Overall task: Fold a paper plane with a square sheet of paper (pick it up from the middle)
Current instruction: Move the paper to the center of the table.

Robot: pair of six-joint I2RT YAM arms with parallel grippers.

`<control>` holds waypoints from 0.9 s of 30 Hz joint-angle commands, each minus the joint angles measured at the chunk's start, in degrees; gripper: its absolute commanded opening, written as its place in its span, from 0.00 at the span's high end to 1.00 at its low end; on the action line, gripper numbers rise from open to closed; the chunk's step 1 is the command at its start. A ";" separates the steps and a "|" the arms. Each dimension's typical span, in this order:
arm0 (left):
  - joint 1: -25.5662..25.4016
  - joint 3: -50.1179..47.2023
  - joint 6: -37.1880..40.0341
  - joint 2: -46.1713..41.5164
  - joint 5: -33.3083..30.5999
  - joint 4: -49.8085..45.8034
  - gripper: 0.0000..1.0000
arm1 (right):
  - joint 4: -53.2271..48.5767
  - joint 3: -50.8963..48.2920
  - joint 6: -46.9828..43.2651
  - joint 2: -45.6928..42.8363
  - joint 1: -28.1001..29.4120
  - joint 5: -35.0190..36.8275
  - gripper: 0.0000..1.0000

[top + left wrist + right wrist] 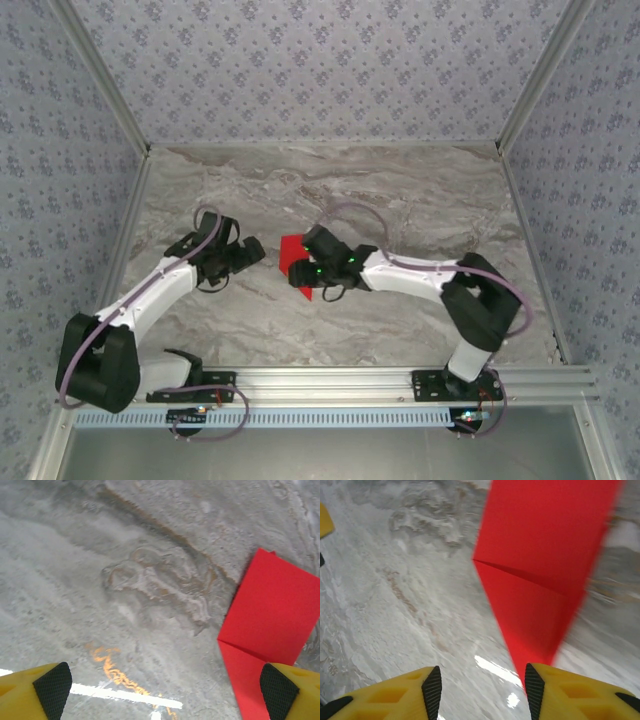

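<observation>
The red paper (292, 254) lies near the middle of the desk (400, 200), between the two arms. It is no longer a flat square: a crease runs across it, one layer overlaps another, and it narrows to a point.

The left end effector (165, 694) is spread wide and holds nothing. In its wrist view, the paper sits at about 3 o'clock, and one pad is just beside the paper's lower edge.

The right end effector (482, 690) stands part-way apart with bare desk between its fingers. In its wrist view the paper reaches up toward 1 o'clock, and its tip ends against the inner edge of the finger (536, 692) on the 3 o'clock side. I see nothing pinched.

The step looks like taking hold of that pointed end to make the next fold. As things stand, closing would likely catch only air or nick the very tip. The right arm would do better to shift toward 3 o'clock first, so the paper lies fully between both pads, and then close gently.

Thin paper slides easily on a smooth desk. The left pads could press down on the overlapped layer near the crease to keep it from skating or springing open. A low lift should keep the new crease straight and the layers lined up.
</observation>
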 commanded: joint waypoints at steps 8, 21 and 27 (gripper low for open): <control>3.59 -3.93 -1.26 -4.61 5.23 2.07 0.01 | -6.71 12.50 -0.13 13.74 0.23 7.48 0.58; 3.78 -4.92 -1.56 -4.03 10.22 6.17 0.01 | -12.95 2.58 -22.81 12.44 -5.09 -5.29 0.57; 3.68 -6.31 -1.90 -3.94 14.10 10.04 0.01 | -14.85 0.76 -31.77 7.32 -5.41 -6.83 0.57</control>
